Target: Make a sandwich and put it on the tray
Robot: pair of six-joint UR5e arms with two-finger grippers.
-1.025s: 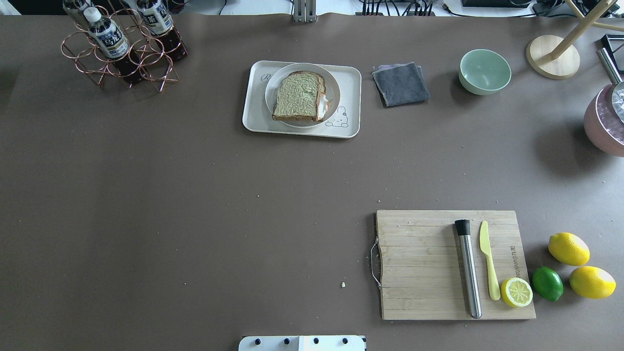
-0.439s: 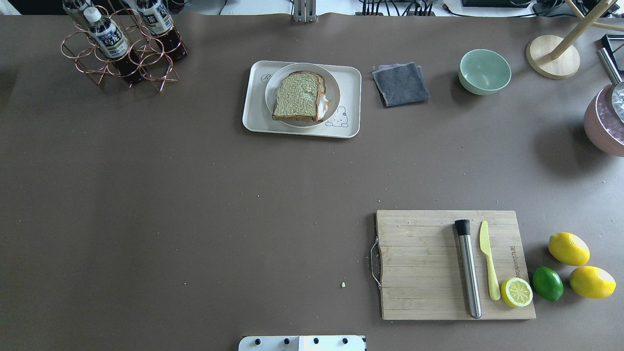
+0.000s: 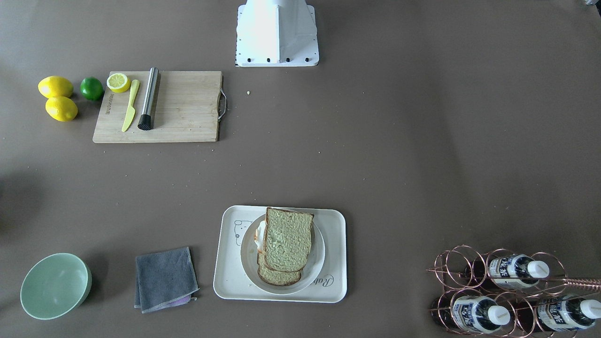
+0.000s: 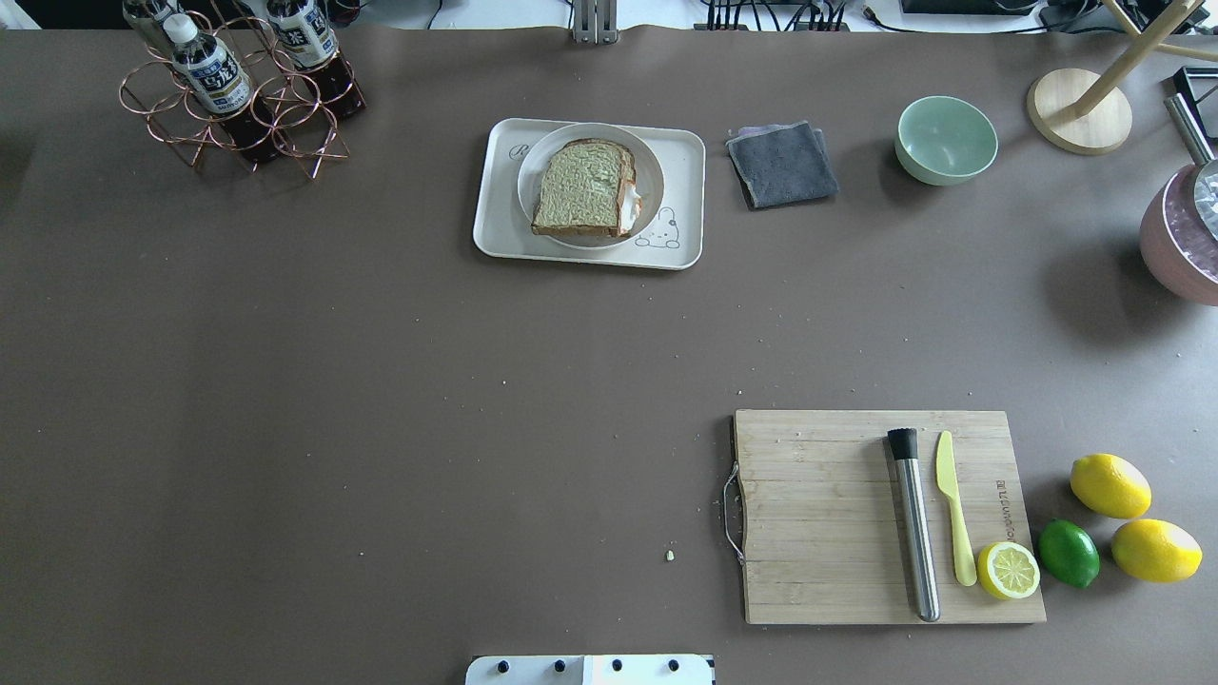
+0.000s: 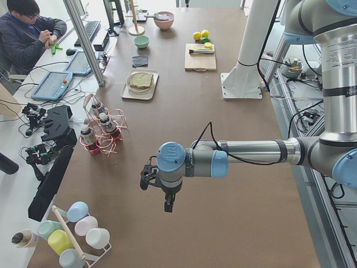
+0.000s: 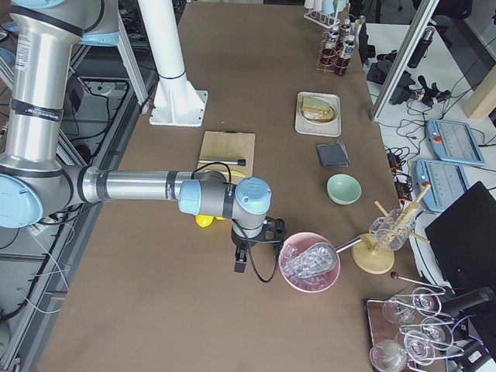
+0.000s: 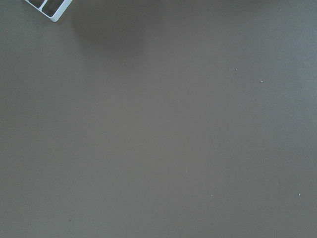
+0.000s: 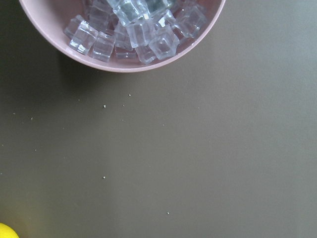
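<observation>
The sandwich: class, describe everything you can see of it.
The sandwich is assembled: two square greenish-tan bread slices with dark brown crust, lying flat. The top slice sits slightly askew, so the lower slice pokes out at one edge. White egg with a trace of orange peeks out at one side. It rests on a round white plate, which stands on the cream tray. Nothing else touches it.

Greenish-tan sandwich (image 4: 582, 188), cream tray (image 4: 495, 224), mint bowl (image 4: 946, 140), grey cloth (image 4: 782, 164)
</observation>
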